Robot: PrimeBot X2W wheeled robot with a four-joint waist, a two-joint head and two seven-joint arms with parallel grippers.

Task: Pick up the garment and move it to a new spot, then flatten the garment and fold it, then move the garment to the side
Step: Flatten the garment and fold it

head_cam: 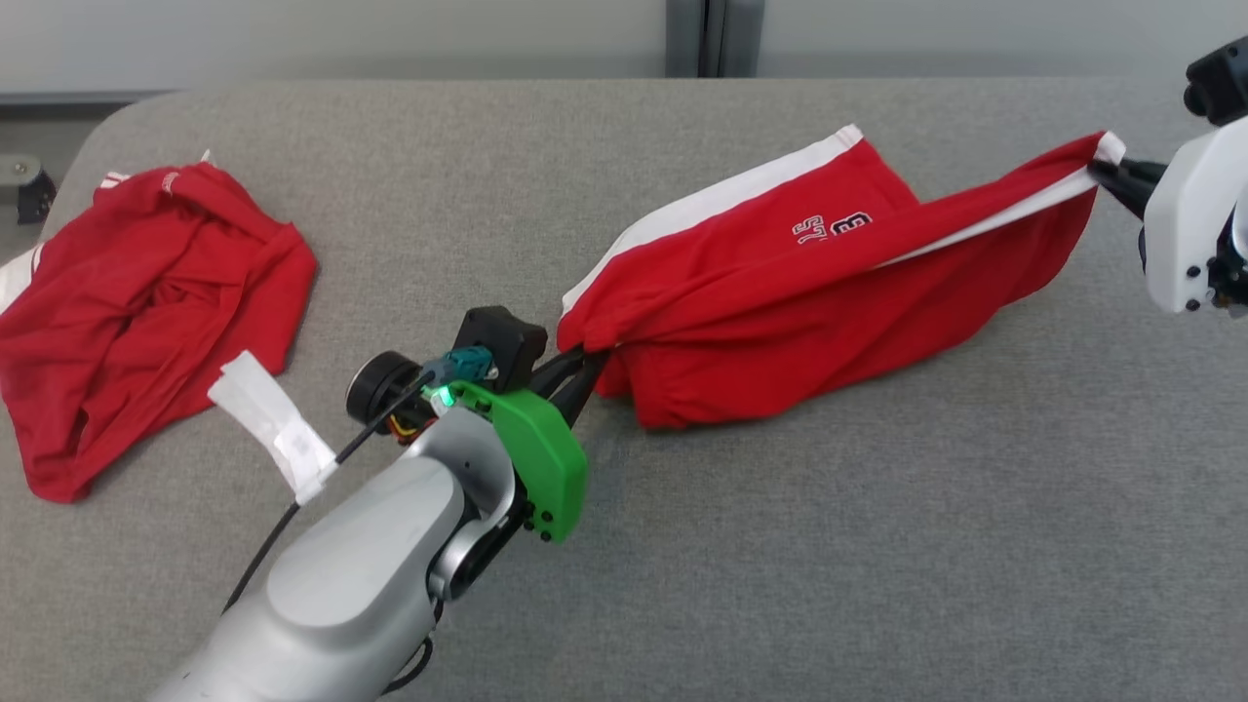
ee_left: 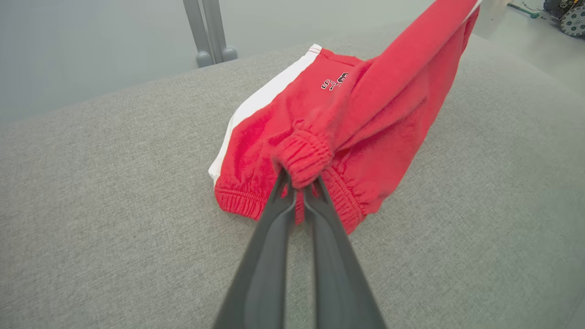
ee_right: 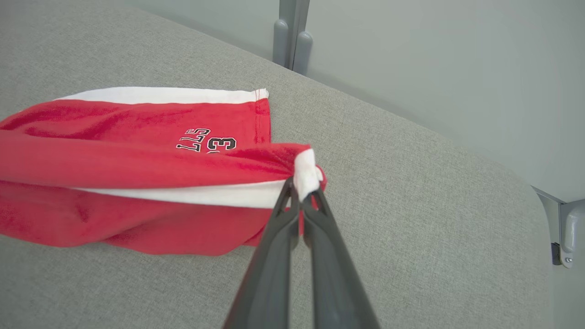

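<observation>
My left gripper (head_cam: 583, 359), lower centre, clenched on waistband of red fleece shorts with white side stripe (head_cam: 780, 292), mid-frame, sagging onto grey fabric table (head_cam: 877, 546). My right gripper (head_cam: 1107, 175), upper right, clenched on hem. Flattening step, I judge; next: pull taut, lower flat.

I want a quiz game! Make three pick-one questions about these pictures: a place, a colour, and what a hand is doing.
1. Where on the grey fabric-covered table does the crumpled red cloth garment lie? A) left end B) right end C) middle
2. What colour is the side stripe on the red fleece shorts? A) blue B) white C) yellow
3. What is the left hand doing? A) open, empty B) holding a cup C) shut on the shorts' elastic waistband
1 A, it shows at the head view's left; 2 B, the band is white; 3 C, its fingers pinch the waistband.
</observation>
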